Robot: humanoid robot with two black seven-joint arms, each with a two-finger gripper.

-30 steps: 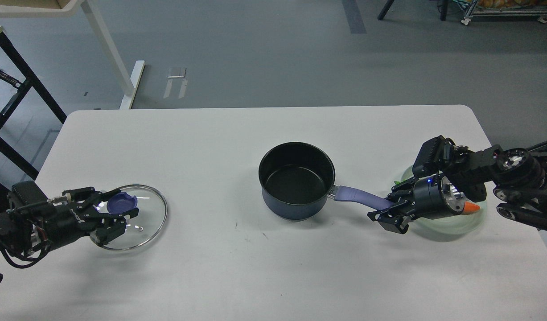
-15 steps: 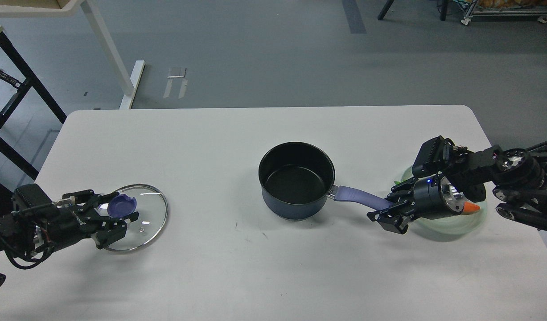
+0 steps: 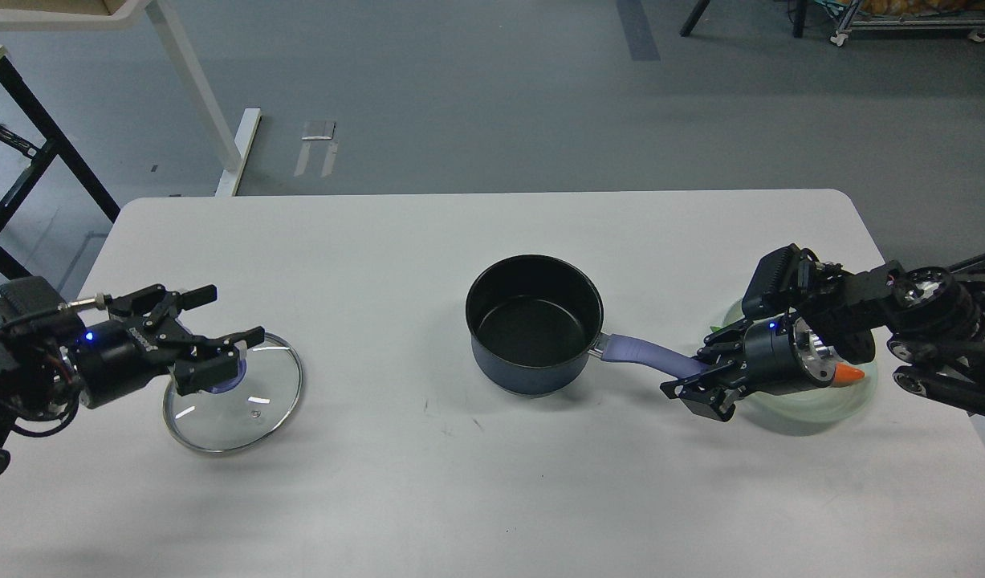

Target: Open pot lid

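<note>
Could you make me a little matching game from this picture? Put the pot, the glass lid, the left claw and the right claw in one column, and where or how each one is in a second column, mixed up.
Things:
1. pot
2. glass lid
3. left claw
4. right claw

States:
A. shut on the pot's purple handle
B. open, fingers spread over the lid's knob
C. lying flat on the left part of the table
D. uncovered and empty, near the middle of the table

Pairs: 1-D, 2-C, 3-B, 4-A
</note>
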